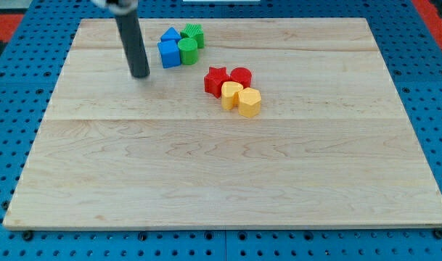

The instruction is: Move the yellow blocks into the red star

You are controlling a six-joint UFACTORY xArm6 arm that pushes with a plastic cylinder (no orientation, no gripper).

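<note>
No jaws on this rig, only a straight dark rod, so nothing to read as apart or together. My tip (140, 75) sits on the wooden board (221, 174) near the view's top left, just left of the blue/green cluster and well apart from the task blocks.

Task blocks: red star (215, 80) near board centre-top, with a red cylinder (241, 76) touching its right side. Yellow rounded block (231, 95), maybe heart-shaped, shape hard to tell, appears to touch the star's lower right. Yellow hexagonal block (250, 103) touches that yellow's right side, just below the red cylinder. Judged from this, the task looks nearly or fully done.

Other cluster at the view's top: blue cube (168, 54), blue triangular block (170, 35), green cylinder (187, 51), green ridged block (194, 33), all packed together.

Risks:
- tip moving right would clip the blue cube and drag the cluster toward the reds
- pushing the yellows from below could shove the star and cylinder away, since they are all in contact
- an off-centre push on the hexagon could spin it off the group
</note>
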